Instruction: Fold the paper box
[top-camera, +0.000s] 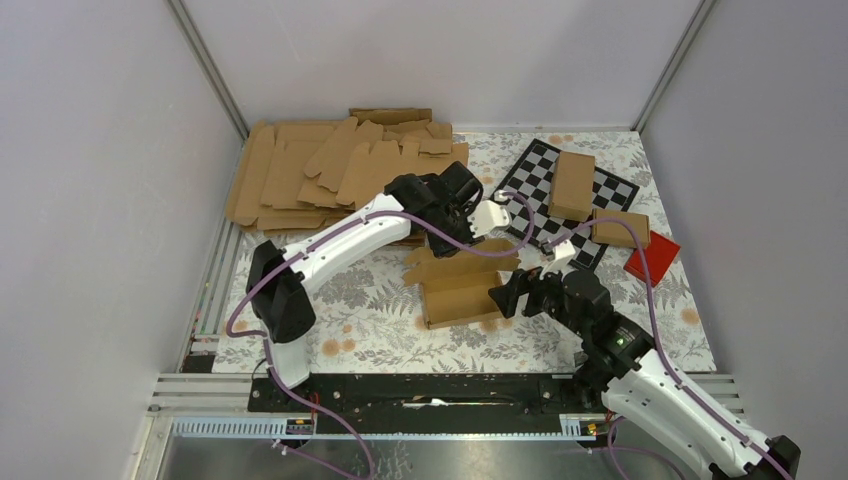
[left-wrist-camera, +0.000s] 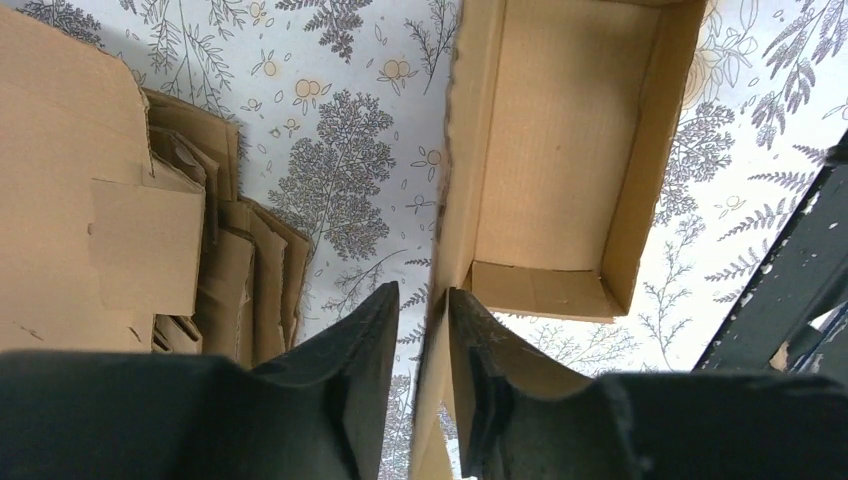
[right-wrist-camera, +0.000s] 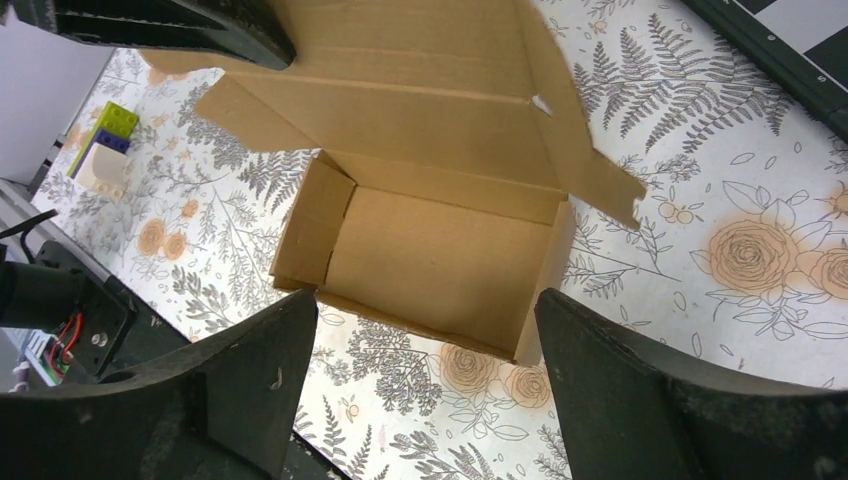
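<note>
**Right Now: Both Pincers at a Half-Built Carton**

Well, centre of the floral-covered bench (top-camera: 350, 310), and there sits the plain brown cardboard paper box (top-camera: 458, 292). It is an open oblong tray with its walls standing and its lid flap spread out on the far side.

Left pincer (left-wrist-camera: 422, 293) is down at the box, fingers parted only narrowly, with a cardboard edge that runs on from one long wall passing up between them. A sliver of floral cover shows beside that edge, so it's not clamped.

Right pincer (right-wrist-camera: 425, 300) hangs at the tray's right end, jaws spread wide, gripping nothing.

Back left lies a loose heap of flat brown cardboard blanks (top-camera: 330, 170). Off to the right is a black-and-white chequered board (top-camera: 530, 175) with folded brown cartons (top-camera: 572, 183) on it. A small red block (top-camera: 652, 257) sits just beside its corner.
</note>
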